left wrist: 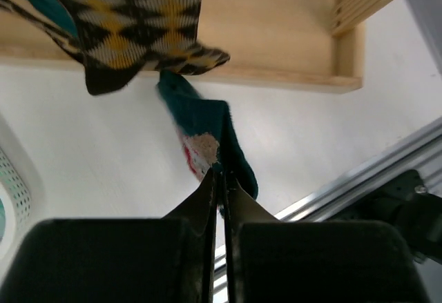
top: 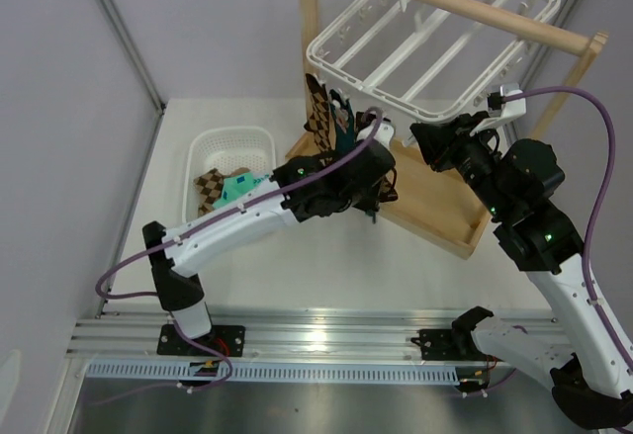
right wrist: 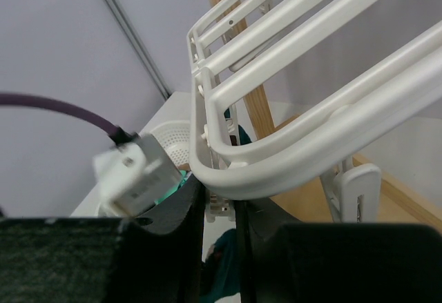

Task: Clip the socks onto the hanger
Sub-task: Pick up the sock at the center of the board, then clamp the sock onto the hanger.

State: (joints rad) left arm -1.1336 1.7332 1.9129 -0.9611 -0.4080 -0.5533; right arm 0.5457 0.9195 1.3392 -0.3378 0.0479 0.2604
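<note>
The white grid hanger (top: pixel 435 34) hangs from the wooden rod; its frame fills the right wrist view (right wrist: pixel 290 75). A brown argyle sock (top: pixel 319 108) hangs from its near-left corner and also shows in the left wrist view (left wrist: pixel 138 20). My left gripper (top: pixel 376 207) (left wrist: pixel 219 172) is shut on a dark teal sock (left wrist: pixel 207 130) with a white-red figure, just below the argyle sock. My right gripper (top: pixel 423 143) (right wrist: pixel 222 194) is shut on a small white clip (right wrist: pixel 222 205) under the hanger's front rim. Dark teal fabric (right wrist: pixel 224 261) shows below that clip.
A white mesh basket (top: pixel 229 142) at the left holds another argyle sock (top: pixel 210 189) and a mint green sock (top: pixel 237 189). The wooden stand's tray base (top: pixel 440 207) lies under the hanger. An aluminium rail (top: pixel 326 335) runs along the near edge.
</note>
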